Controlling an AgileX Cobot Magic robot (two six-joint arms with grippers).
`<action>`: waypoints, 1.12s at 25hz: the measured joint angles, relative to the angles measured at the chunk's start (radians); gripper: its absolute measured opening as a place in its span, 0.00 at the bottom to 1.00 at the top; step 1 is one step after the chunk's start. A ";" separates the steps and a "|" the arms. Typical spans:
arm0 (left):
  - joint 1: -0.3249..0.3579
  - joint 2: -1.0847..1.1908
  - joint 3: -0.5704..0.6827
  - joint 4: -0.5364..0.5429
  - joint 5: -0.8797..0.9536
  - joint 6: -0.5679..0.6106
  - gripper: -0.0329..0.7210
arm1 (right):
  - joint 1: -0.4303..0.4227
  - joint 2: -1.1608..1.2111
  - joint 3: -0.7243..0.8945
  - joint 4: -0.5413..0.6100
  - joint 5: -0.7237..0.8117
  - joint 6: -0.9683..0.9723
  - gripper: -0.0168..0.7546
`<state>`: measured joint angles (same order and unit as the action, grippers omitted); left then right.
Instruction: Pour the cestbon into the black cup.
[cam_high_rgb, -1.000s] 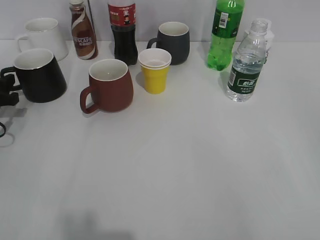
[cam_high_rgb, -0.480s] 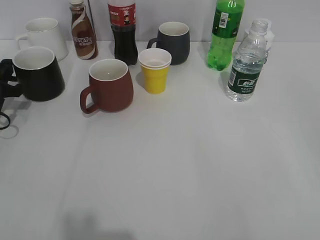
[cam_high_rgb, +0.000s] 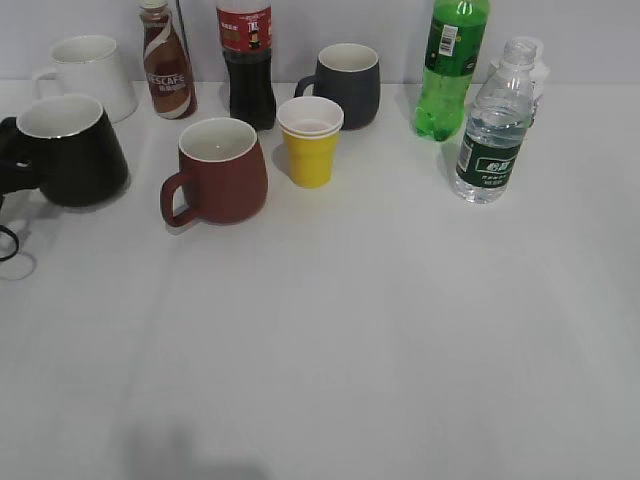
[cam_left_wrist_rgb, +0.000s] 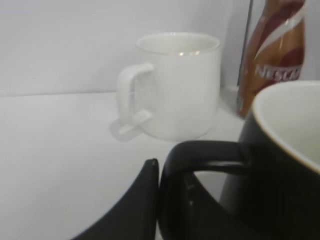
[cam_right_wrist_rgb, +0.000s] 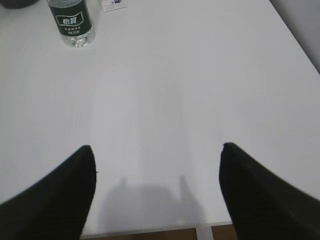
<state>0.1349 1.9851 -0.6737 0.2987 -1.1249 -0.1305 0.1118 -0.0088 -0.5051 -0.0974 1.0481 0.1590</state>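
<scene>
The black cup (cam_high_rgb: 70, 152) is at the far left, glossy with a white inside, and its handle points left. My left gripper (cam_high_rgb: 8, 172) is at the left edge of the exterior view, shut on that handle. In the left wrist view a black finger (cam_left_wrist_rgb: 150, 172) presses against the handle of the black cup (cam_left_wrist_rgb: 280, 165). The cestbon (cam_high_rgb: 492, 130) stands upright at the right and also shows in the right wrist view (cam_right_wrist_rgb: 73, 22). My right gripper (cam_right_wrist_rgb: 156, 155) is open and empty over the table's near edge, far from the bottle. It is outside the exterior view.
A reddish-brown mug (cam_high_rgb: 220, 170), a yellow paper cup (cam_high_rgb: 310, 145) and a dark grey mug (cam_high_rgb: 345, 85) stand mid-table. A white mug (cam_high_rgb: 85, 72), a Nescafe bottle (cam_high_rgb: 166, 60), a cola bottle (cam_high_rgb: 247, 62) and a green soda bottle (cam_high_rgb: 450, 65) line the back.
My left gripper has moved up to the black cup's handle and closed on it. The cup has shifted slightly left. The bottle has not moved.
</scene>
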 joint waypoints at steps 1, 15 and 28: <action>0.000 -0.011 0.007 0.001 0.001 -0.007 0.10 | 0.000 0.000 0.000 0.000 0.000 0.000 0.77; 0.000 -0.255 0.165 0.031 0.007 -0.091 0.10 | 0.000 0.000 0.000 0.271 -0.010 -0.259 0.77; 0.000 -0.409 0.181 0.099 0.119 -0.123 0.10 | 0.000 0.505 -0.016 0.481 -0.749 -0.627 0.77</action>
<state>0.1349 1.5763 -0.4925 0.3976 -1.0062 -0.2533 0.1118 0.4965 -0.5215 0.3832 0.2994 -0.4682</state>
